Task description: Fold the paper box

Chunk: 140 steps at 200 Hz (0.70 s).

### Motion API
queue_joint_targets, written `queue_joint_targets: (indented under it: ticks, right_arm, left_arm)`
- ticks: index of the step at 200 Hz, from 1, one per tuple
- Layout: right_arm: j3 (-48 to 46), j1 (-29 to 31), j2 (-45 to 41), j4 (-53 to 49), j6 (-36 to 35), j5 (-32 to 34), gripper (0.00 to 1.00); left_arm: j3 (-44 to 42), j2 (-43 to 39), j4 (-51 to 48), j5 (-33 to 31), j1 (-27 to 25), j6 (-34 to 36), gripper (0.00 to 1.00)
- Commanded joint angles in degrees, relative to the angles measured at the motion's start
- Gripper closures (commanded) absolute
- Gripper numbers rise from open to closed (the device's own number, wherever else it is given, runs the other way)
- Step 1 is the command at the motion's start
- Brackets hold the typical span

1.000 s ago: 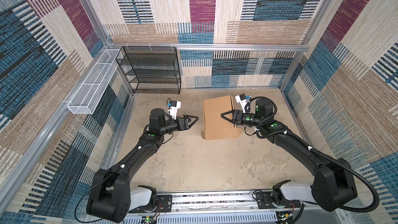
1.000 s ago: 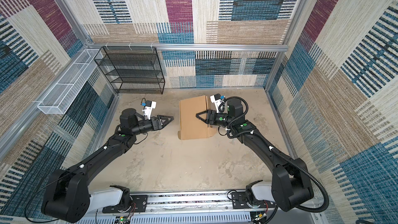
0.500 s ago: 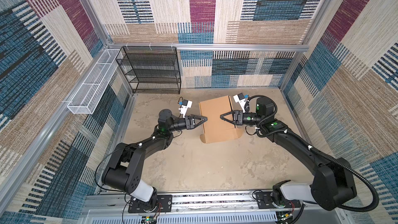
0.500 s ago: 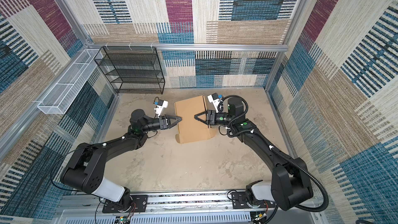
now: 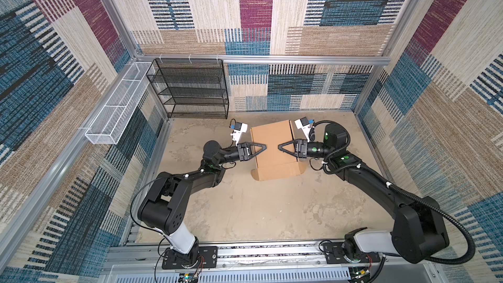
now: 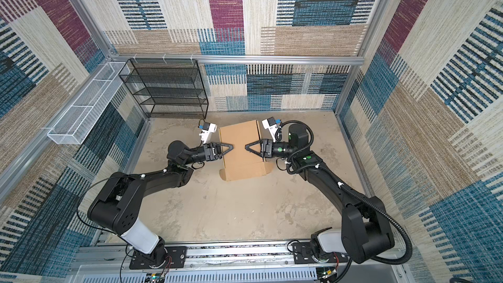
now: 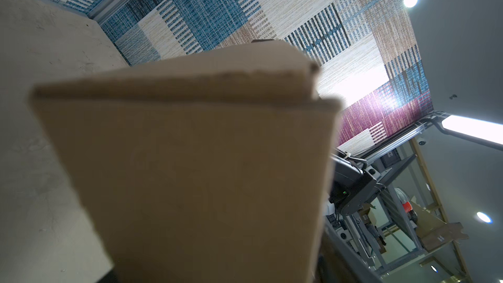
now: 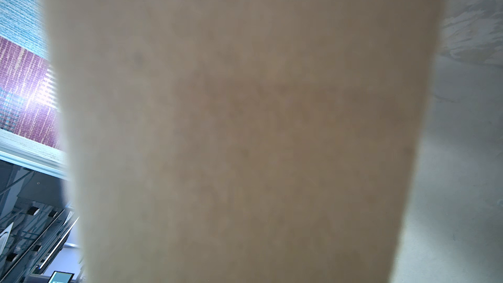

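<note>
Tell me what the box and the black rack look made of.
The box: plain brown cardboard, matte; a rough cut edge shows in the left wrist view, likely corrugated. The rack: black see-through mesh on a thin frame, probably coated metal.

We are seeing both top views bright and sharp, walls (image 5: 68, 58) bowing at the edges. Close ahead of the left gripper (image 5: 263, 147) the paper box (image 7: 190, 172) is showing soft, ceiling lights (image 7: 410, 0) glaring beyond; ahead of the right gripper (image 5: 281, 147) it is blurring entirely.

Paper box (image 5: 273, 159) sits between left tool (image 5: 263, 148) and right tool (image 5: 281, 148).
</note>
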Motion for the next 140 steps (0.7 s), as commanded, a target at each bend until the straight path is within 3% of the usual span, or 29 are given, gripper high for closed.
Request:
queue_joint_targets:
  ticks: [1, 88, 140]
  right_arm:
    - [0.0, 0.0, 0.4, 4.2, 1.6, -0.9, 0.46]
    - [1.1, 0.0, 1.7, 5.3, 2.5, -1.0, 0.46]
    - [1.2, 0.1, 2.1, 6.0, 3.3, -1.1, 0.46]
  left_arm:
    - [0.9, 0.0, 6.2, 0.1, -0.4, -2.8, 0.23]
    - [3.7, 0.9, 6.2, -0.1, -2.6, -3.5, 0.24]
    - [4.9, 2.3, 6.2, -0.1, -2.8, -3.8, 0.40]
